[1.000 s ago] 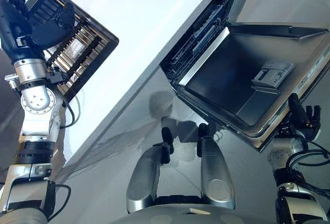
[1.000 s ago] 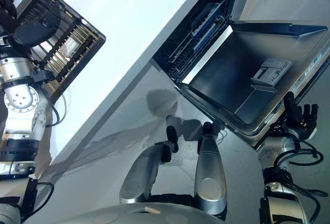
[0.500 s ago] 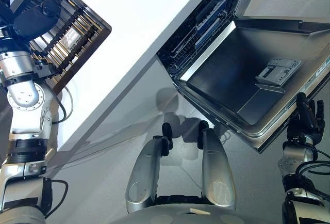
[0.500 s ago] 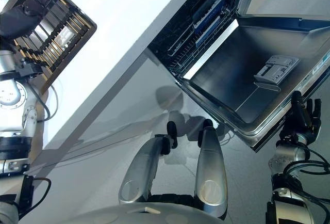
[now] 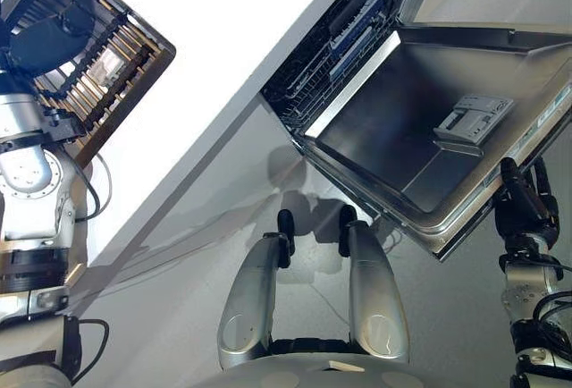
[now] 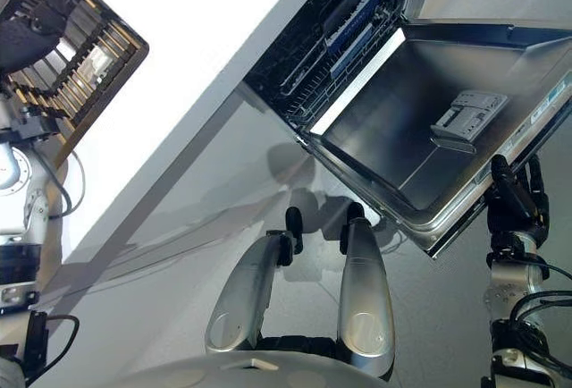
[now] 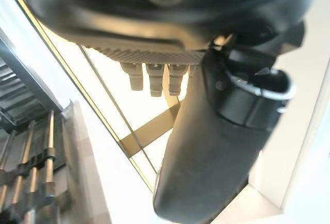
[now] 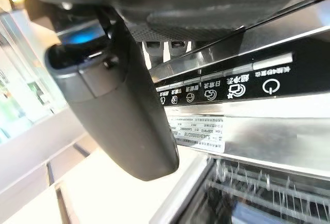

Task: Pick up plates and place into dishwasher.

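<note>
Fingers: left hand relaxed over dish rack — right hand straight | dishwasher door beside your right | no plate visible.

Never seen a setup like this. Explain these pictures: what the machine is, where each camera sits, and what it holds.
This is a humanoid robot with two arms. Two pictures come from cameras in its head, looking down; the other two sit on its wrists, looking along each hand. The left hand reaches over a dish rack on a white counter. The right hand, fingers straight, is at the edge of the open dishwasher door. Its wrist view shows the thumb beside the control panel, with a wire basket beyond. Neither hand holds anything, and I can't make out a plate.
</note>
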Robot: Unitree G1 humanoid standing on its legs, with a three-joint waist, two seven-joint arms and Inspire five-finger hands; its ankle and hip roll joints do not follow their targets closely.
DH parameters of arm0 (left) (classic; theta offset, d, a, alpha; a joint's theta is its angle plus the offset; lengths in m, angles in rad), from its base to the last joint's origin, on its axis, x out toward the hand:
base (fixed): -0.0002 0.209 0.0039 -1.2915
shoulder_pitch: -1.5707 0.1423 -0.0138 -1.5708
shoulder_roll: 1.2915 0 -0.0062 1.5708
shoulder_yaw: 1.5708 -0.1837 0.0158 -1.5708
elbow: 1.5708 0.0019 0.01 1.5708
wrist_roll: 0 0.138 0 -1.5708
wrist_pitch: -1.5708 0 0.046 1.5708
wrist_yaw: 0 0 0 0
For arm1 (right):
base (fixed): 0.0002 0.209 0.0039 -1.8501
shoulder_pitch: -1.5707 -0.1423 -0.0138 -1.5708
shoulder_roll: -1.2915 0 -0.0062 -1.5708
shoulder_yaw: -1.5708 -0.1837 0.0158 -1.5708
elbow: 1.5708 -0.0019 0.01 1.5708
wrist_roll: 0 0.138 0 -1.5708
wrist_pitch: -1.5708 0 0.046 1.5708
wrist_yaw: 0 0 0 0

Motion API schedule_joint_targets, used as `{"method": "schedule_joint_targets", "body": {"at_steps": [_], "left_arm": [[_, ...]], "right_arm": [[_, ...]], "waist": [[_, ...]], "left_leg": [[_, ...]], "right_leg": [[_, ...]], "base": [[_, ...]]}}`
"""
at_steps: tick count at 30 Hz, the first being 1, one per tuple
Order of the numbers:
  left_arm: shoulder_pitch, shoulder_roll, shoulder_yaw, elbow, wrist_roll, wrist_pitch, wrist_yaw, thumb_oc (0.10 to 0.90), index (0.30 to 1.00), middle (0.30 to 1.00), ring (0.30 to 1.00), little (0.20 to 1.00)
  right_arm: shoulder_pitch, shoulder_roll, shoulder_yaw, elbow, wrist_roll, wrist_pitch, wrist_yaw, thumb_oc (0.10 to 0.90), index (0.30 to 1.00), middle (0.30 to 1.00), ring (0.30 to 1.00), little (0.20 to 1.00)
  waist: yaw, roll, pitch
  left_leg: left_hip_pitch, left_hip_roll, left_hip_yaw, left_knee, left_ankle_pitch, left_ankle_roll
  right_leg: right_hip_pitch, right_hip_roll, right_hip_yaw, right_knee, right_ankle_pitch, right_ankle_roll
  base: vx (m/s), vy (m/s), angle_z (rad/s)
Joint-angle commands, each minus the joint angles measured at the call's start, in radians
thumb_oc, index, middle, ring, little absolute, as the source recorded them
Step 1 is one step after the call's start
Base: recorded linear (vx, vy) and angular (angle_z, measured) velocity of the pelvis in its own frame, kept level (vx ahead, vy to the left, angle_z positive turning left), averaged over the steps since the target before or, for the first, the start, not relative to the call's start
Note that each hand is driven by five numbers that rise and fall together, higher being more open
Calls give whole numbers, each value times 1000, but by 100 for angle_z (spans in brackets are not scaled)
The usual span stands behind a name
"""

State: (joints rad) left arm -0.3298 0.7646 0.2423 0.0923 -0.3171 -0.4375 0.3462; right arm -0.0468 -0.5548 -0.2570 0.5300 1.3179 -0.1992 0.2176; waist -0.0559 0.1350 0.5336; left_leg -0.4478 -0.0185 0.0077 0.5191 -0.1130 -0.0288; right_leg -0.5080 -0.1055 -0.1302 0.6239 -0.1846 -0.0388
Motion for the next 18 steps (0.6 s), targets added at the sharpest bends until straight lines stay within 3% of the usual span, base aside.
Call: {"method": "schedule_joint_targets", "body": {"at_steps": [1,11,18], "left_arm": [[-13,-104,-52,-44,9,-114,26,800,900,900,900,900],[10,-128,-61,-50,13,-110,25,800,900,900,900,900],[14,-132,-71,-36,28,-115,27,800,900,900,900,900]], "right_arm": [[-279,150,257,-357,-51,104,265,800,900,900,900,900],[-308,205,290,-505,-121,153,277,800,900,900,900,900],[-317,244,324,-556,-195,148,253,800,900,900,900,900]], "waist": [[43,-68,-14],[50,-72,-14],[58,-75,-14]], "left_leg": [[39,-85,43,-67,-7,89],[95,-86,46,-113,9,92],[161,-85,45,-170,28,98]], "right_leg": [[48,68,22,-60,21,19],[111,60,20,-135,51,26],[176,58,18,-189,70,35]], "base": [[3,42,-11],[24,57,-5],[22,21,-1]]}}
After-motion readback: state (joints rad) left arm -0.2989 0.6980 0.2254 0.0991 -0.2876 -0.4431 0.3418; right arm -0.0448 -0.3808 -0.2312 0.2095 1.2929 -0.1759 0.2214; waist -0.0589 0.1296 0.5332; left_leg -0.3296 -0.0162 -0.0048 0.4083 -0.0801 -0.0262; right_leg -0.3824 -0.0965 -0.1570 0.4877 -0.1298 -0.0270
